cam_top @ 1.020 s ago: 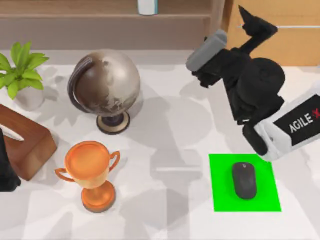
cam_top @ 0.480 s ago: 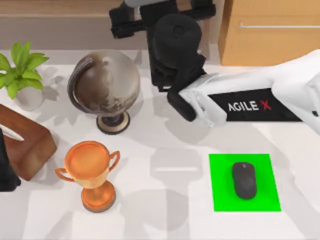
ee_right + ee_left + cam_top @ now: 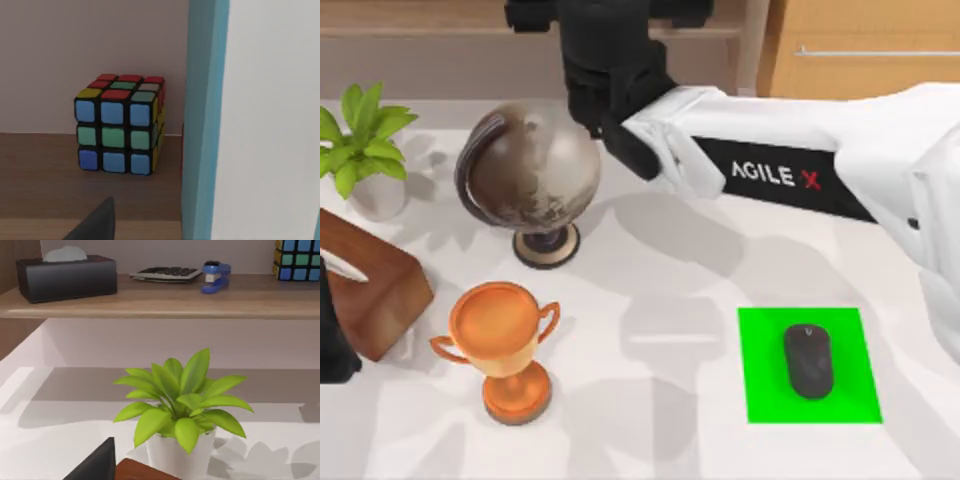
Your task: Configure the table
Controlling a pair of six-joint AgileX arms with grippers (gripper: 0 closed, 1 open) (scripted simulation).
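Observation:
The table point(image 3: 670, 260) is a broad white marbled top. My right arm reaches from the right side across to the back centre. Its gripper point(image 3: 610, 15) is at the wooden shelf point(image 3: 440, 20), just behind the globe point(image 3: 530, 170). In the right wrist view a tall teal-and-white object point(image 3: 250, 120) stands very close. A colourful cube point(image 3: 120, 125) sits on the shelf board point(image 3: 50, 180) beside it. My left arm point(image 3: 332, 345) stays parked at the table's left edge.
A copper trophy point(image 3: 503, 340) stands front left and a brown wooden box point(image 3: 370, 285) lies at the left. A potted plant point(image 3: 360, 140) is back left. A dark mouse point(image 3: 808, 360) rests on a green mat point(image 3: 760, 400). A wooden cabinet point(image 3: 860, 50) is back right.
My right arm has swung from the back right over to the shelf at the back centre. It now covers the spot where a white-and-blue object stood. The table's objects have not moved.

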